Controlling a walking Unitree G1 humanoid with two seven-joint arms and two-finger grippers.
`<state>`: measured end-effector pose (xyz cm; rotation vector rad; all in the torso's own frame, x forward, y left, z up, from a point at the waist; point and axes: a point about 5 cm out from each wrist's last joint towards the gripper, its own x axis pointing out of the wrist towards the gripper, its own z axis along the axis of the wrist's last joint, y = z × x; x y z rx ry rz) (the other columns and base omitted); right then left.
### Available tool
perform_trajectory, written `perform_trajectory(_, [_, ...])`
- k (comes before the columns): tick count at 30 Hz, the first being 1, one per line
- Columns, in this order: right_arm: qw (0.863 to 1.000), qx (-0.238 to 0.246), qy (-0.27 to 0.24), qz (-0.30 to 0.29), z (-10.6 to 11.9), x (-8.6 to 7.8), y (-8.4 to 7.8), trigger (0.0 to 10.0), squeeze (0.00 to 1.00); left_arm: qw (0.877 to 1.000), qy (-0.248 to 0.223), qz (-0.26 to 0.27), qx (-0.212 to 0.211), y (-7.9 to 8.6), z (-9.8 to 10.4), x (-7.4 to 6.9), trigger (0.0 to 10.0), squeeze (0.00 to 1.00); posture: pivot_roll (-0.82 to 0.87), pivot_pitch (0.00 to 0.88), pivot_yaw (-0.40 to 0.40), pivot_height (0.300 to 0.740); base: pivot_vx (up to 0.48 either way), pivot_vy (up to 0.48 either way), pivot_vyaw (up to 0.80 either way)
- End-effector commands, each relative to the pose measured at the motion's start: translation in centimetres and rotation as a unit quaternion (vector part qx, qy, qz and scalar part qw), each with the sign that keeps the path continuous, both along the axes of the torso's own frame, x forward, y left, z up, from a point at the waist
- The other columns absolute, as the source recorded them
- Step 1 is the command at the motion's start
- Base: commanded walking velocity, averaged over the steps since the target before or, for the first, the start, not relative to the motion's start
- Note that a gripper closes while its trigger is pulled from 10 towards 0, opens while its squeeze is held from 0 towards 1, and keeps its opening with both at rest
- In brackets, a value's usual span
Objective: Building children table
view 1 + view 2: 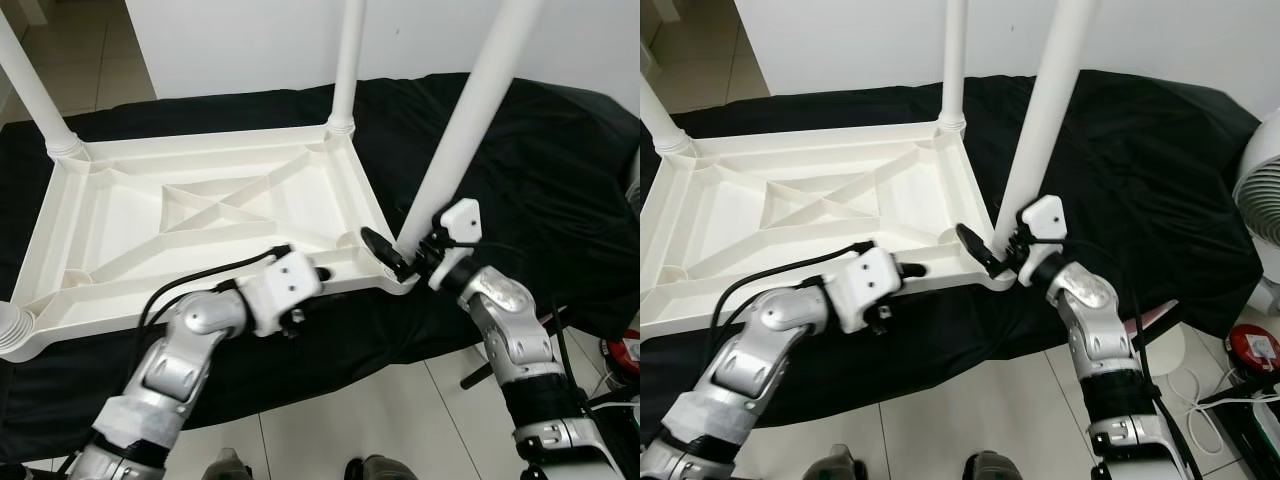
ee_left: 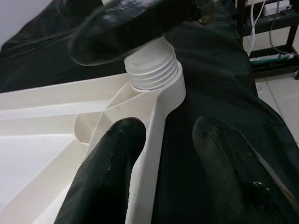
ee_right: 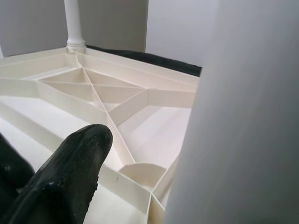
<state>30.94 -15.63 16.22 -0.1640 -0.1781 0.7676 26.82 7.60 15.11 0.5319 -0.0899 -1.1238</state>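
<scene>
A white plastic children's table [image 1: 200,140] lies upside down on a black cloth [image 1: 540,150]. A white leg [image 1: 470,110] stands in its near right corner, with screw threads [image 2: 152,70] showing at the socket. My right gripper [image 1: 395,255] is open around the foot of this leg. One black finger [image 3: 70,172] stands a little off the leg and the other is hidden behind it. My left gripper [image 2: 163,163] is open astride the table's near rim [image 2: 149,140], just left of that corner, one finger inside the rim and one outside.
Two more legs [image 1: 350,60] [image 1: 30,80] stand at the far corners, and a ribbed leg end [image 1: 12,330] shows at the near left corner. A white fan [image 1: 1260,210], a red object [image 1: 1255,350] and cables [image 1: 1200,420] are on the tiled floor at the right.
</scene>
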Motion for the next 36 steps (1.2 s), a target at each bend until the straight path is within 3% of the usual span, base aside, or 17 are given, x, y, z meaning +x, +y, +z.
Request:
perform_trajectory(1, [1.000, -0.008, 0.013, 0.015, -0.2, 0.1, 0.0, 10.0, 0.00, 1.000, -0.004, 0.010, 0.003, 0.0, 0.0, 0.1, 10.0, 0.00, 0.05, 0.002, -0.028, 0.740, 0.000, 0.000, 0.00])
perform_trajectory(8, [1.000, -0.013, 0.015, 0.017, -0.2, 0.2, -0.4, 10.0, 0.00, 1.000, 0.012, 0.009, -0.001, -0.2, -0.1, 0.0, 10.0, 0.00, 0.05, 0.001, -0.030, 0.740, 0.000, 0.000, 0.00])
perform_trajectory(9, [0.999, -0.017, 0.027, 0.020, -0.3, 0.2, -0.7, 2.7, 0.00, 1.000, 0.025, 0.009, -0.007, -0.5, -0.2, 0.1, 10.0, 0.00, 0.04, 0.001, -0.035, 0.740, 0.000, 0.000, 0.00])
perform_trajectory(10, [0.999, -0.017, 0.027, 0.020, -0.3, 0.2, -0.7, 2.7, 0.00, 1.000, 0.025, 0.009, -0.007, -0.5, -0.2, 0.1, 10.0, 0.00, 0.04, 0.001, -0.035, 0.740, 0.000, 0.000, 0.00])
perform_trajectory(11, [0.999, -0.019, 0.035, 0.022, -0.4, 0.2, -0.8, 0.0, 0.00, 0.999, 0.033, 0.009, -0.012, -0.8, -0.2, 0.1, 10.0, 0.00, 0.04, 0.001, -0.035, 0.740, 0.000, 0.000, 0.00])
perform_trajectory(15, [0.997, -0.044, 0.062, 0.011, -1.4, -0.1, -1.2, 0.0, 0.00, 0.998, 0.062, 0.009, -0.032, -1.6, -0.5, 0.1, 10.0, 0.00, 0.03, 0.000, -0.032, 0.740, 0.000, 0.000, 0.00])
perform_trajectory(19, [0.997, -0.040, 0.069, -0.018, -1.8, -0.2, -1.4, 0.0, 0.00, 0.997, 0.070, 0.017, -0.039, -1.9, -0.6, 0.3, 10.0, 0.00, 0.02, 0.000, -0.025, 0.740, 0.000, 0.000, 0.00])
perform_trajectory(24, [0.993, -0.025, 0.068, -0.098, -2.2, -0.4, -1.2, 0.0, 0.00, 0.990, 0.104, 0.051, -0.087, -2.6, 0.4, 0.9, 10.0, 0.00, 0.02, 0.000, -0.020, 0.740, 0.000, 0.000, 0.00])
perform_trajectory(28, [0.989, -0.014, 0.064, -0.130, -2.3, -0.8, -0.6, 0.0, 0.00, 0.988, 0.111, 0.064, -0.089, -2.7, 0.5, 1.0, 10.0, 0.00, 0.02, 0.000, -0.017, 0.740, 0.000, 0.000, 0.00])
perform_trajectory(34, [0.969, 0.029, 0.080, -0.234, -2.8, -1.8, 0.5, 0.0, 0.00, 0.986, 0.096, 0.111, -0.082, -2.2, 0.0, 1.5, 10.0, 0.00, 0.02, 0.000, -0.027, 0.740, 0.000, 0.000, 0.00])
perform_trajectory(36, [0.952, 0.052, 0.090, -0.288, -2.9, -2.0, 0.8, 0.0, 0.00, 0.984, 0.088, 0.131, -0.082, -2.1, -0.2, 1.7, 10.0, 0.00, 0.02, 0.000, -0.029, 0.740, 0.000, 0.000, 0.00])
